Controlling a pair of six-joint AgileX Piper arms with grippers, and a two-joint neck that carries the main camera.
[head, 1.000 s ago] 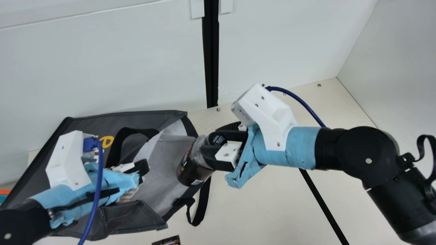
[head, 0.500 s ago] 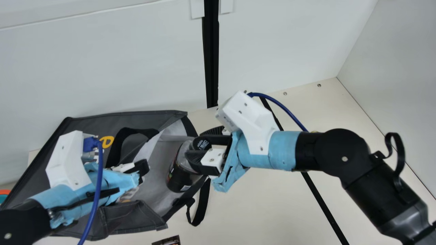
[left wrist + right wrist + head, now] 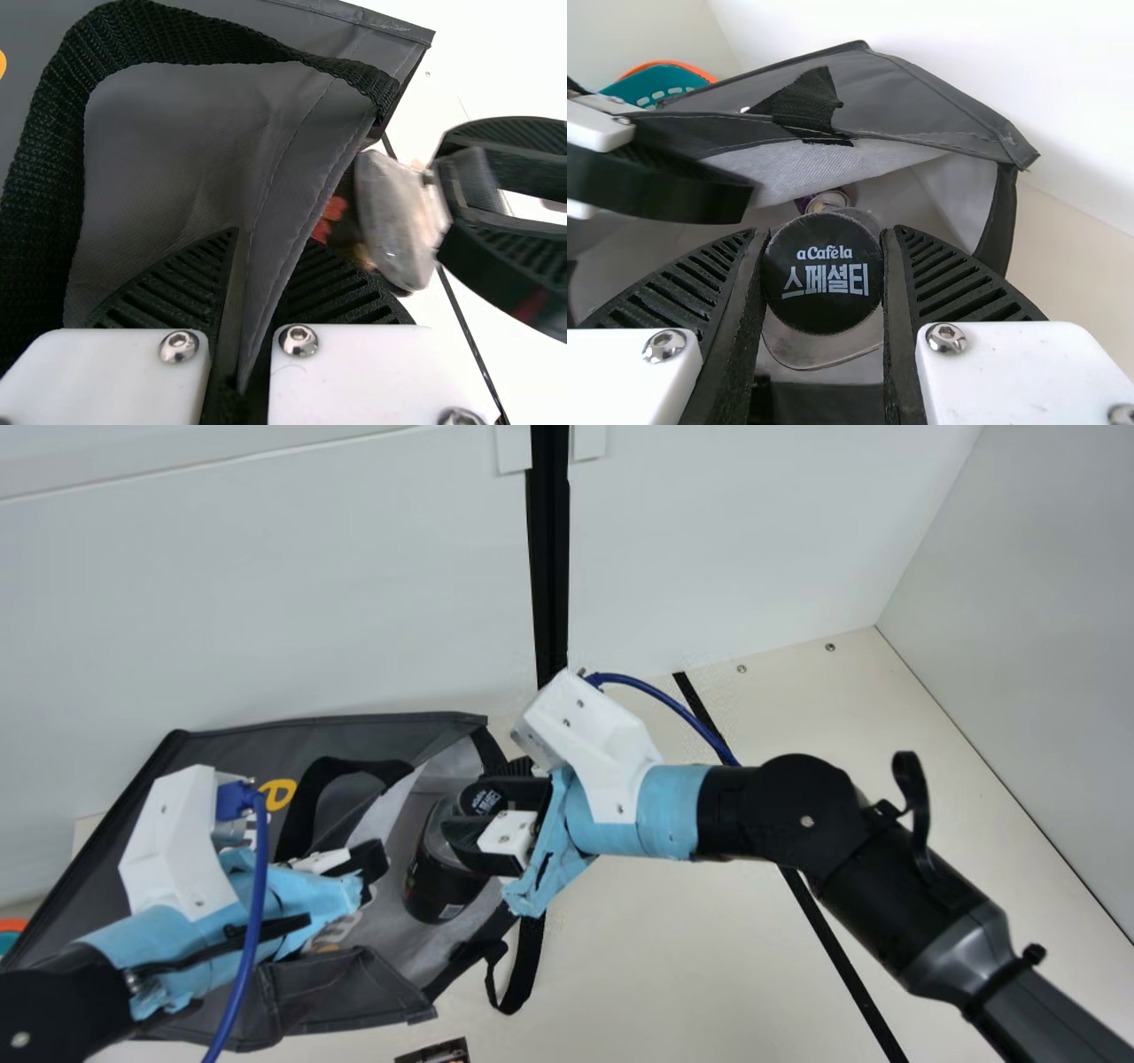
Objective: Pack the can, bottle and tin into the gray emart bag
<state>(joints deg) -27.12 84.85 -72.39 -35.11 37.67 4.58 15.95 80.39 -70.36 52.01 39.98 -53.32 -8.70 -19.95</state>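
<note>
- Gripping the bottle [image 3: 443,881] around its capped end with the jaws of the right gripper [image 3: 469,799], one ribbed pad on either side of the black cap [image 3: 483,799].
- Holding the bottle tilted, base lower and cap toward the right arm, in the open mouth of the gray emart bag [image 3: 239,748]; cannot tell from here about contact with the pale lining [image 3: 399,806].
- Pinching the hem of the bag's strap-bearing panel between the closed jaws of the left gripper [image 3: 372,861], with fabric running down between the ribbed pads in the left wrist view.
- Seeing a can [image 3: 828,201] inside the bag in the right wrist view, silver end showing, purple at its side, just beyond the cap.
- Lying spread over the far left part of the bench [image 3: 691,939], the bag, yellow letter [image 3: 279,793] and black handle [image 3: 306,797] upward, far edge near the white wall [image 3: 266,602].
- Hanging out by the bag's mouth, a loose black strap [image 3: 530,957].
- Lying on the bench, nearer than the bag and apart from it, a dark printed object [image 3: 438,1052], mostly cut off.
- Standing past the bag's left side, a teal and orange basket [image 3: 656,83].
</note>
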